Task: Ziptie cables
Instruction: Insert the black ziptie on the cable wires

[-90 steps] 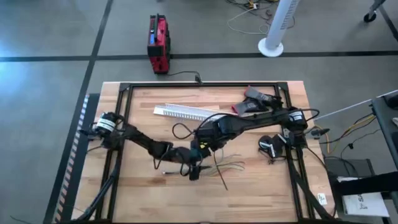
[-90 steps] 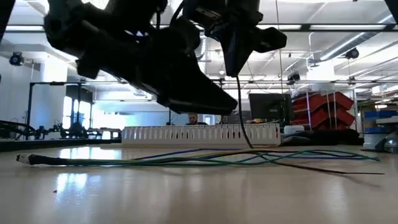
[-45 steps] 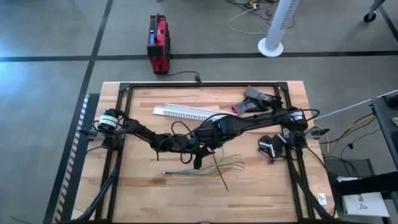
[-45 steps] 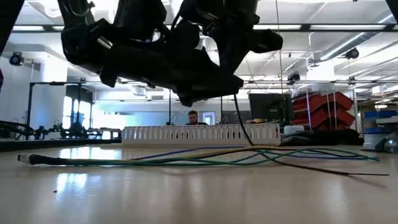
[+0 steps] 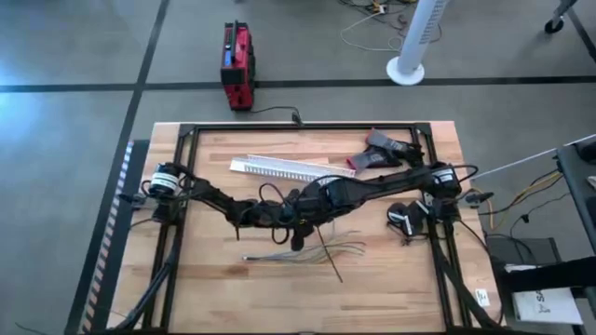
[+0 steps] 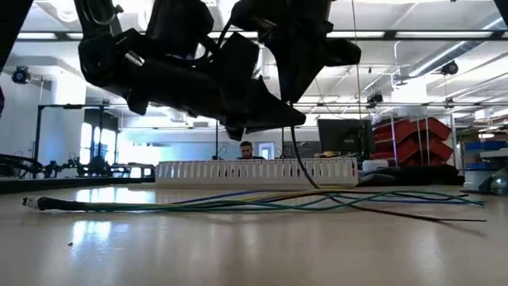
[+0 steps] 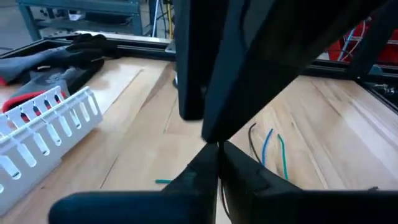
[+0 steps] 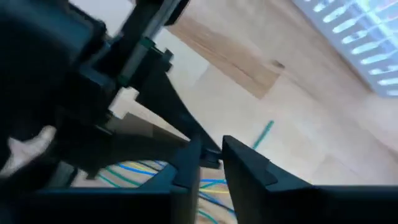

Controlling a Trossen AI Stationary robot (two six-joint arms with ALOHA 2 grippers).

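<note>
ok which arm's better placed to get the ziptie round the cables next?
Left, probably. The left gripper hangs just above the cables, and the ziptie slants up from the table toward it. The right gripper is crowded against the left arm, farther from the cables.

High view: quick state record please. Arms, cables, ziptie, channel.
left gripper: mid-table, raised above the cables, jaws shut, tips meeting the right gripper
right gripper: against the left one, also raised over the cables
cables: lying loose on the table, fanned out
ziptie: slants from the grippers down to the table, not around the cables
white channel: farther back, apart from the cables
</note>
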